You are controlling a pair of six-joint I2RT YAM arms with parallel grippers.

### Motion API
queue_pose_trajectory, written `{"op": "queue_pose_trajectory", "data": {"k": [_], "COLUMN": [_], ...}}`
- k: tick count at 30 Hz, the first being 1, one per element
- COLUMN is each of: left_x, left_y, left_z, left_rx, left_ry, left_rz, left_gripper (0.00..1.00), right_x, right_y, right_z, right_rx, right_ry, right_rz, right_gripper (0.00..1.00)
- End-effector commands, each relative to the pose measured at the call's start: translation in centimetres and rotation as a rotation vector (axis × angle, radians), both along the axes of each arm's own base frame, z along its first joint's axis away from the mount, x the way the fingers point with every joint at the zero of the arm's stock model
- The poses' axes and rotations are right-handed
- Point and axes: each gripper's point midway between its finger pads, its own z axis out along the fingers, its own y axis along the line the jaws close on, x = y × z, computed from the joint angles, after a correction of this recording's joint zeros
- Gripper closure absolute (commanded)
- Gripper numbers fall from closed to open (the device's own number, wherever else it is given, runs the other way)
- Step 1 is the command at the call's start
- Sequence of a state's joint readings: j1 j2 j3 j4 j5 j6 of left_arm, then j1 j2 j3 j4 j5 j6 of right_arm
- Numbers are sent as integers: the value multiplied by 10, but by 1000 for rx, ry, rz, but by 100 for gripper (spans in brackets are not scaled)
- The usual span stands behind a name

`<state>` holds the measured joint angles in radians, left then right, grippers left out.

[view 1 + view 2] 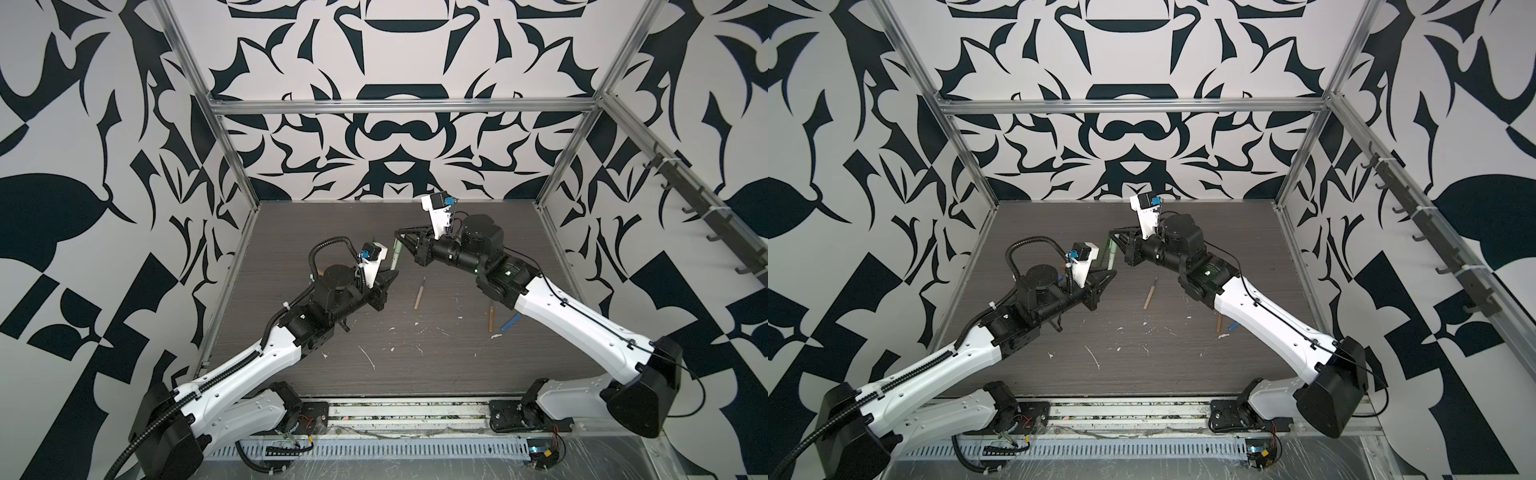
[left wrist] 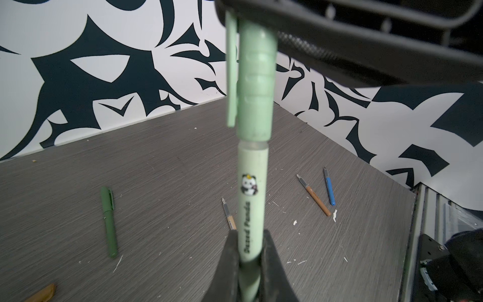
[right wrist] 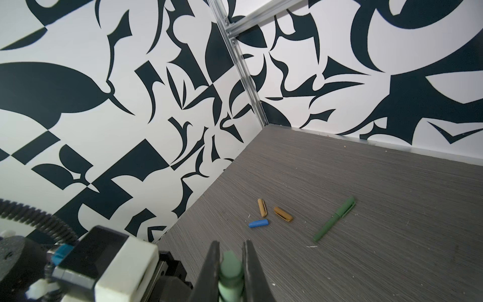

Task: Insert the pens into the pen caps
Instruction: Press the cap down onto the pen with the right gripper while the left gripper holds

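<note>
A pale green pen (image 2: 252,198) stands in my left gripper (image 2: 251,232), which is shut on its lower body. The pale green pen cap (image 2: 257,78) sits over the pen's top end, and my right gripper (image 3: 231,244) is shut on that cap (image 3: 231,264). In both top views the two grippers (image 1: 392,274) (image 1: 397,237) meet at this pen (image 1: 395,255) above the table's back middle. A capped dark green pen (image 3: 335,222) lies on the table. Tan (image 1: 419,293), orange-brown (image 1: 491,318) and blue (image 1: 510,322) pens lie uncapped. Tan (image 3: 262,208), orange-brown (image 3: 283,214) and blue (image 3: 258,223) caps lie together.
White flecks (image 1: 368,357) are scattered over the grey wood-grain table (image 1: 457,365). Patterned walls with aluminium posts (image 1: 235,166) close in the back and both sides. A metal rail (image 1: 407,415) runs along the front edge between the arm bases.
</note>
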<state>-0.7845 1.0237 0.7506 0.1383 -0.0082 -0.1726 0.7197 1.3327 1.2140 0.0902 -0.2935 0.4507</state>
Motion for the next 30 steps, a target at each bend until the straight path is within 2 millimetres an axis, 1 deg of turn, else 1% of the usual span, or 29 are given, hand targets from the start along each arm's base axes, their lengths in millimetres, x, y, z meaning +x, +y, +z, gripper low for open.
{"op": "queue_pose_trajectory", "data": {"k": [1, 4, 6, 12, 17, 21, 26, 30], "left_x": [4, 8, 8, 12, 16, 16, 17, 18], "left_y": [4, 6, 5, 7, 7, 10, 16, 15], "left_z": [105, 127, 140, 171, 181, 191, 204, 212], "left_rx": [-249, -285, -300, -348, -358, -383, -417, -440], "left_ry": [-189, -235, -263, -311, -336, -362, -391, -404], "left_rz": [32, 52, 51, 73, 87, 96, 110, 100], "left_gripper": [100, 100, 100, 100, 100, 100, 100, 100], "right_x": [-15, -15, -16, -21, -28, -34, -39, -44], "right_y": [7, 6, 5, 1, 1, 1, 0, 5], "right_z": [-25, -43, -59, -102, -134, -156, -180, -192], "right_rx": [-16, -48, -80, -146, -187, -213, -219, -222], "right_ry": [80, 102, 119, 156, 202, 237, 280, 299], "right_rz": [65, 64, 64, 64, 77, 91, 94, 109], "right_gripper": [100, 100, 100, 100, 100, 100, 100, 100]}}
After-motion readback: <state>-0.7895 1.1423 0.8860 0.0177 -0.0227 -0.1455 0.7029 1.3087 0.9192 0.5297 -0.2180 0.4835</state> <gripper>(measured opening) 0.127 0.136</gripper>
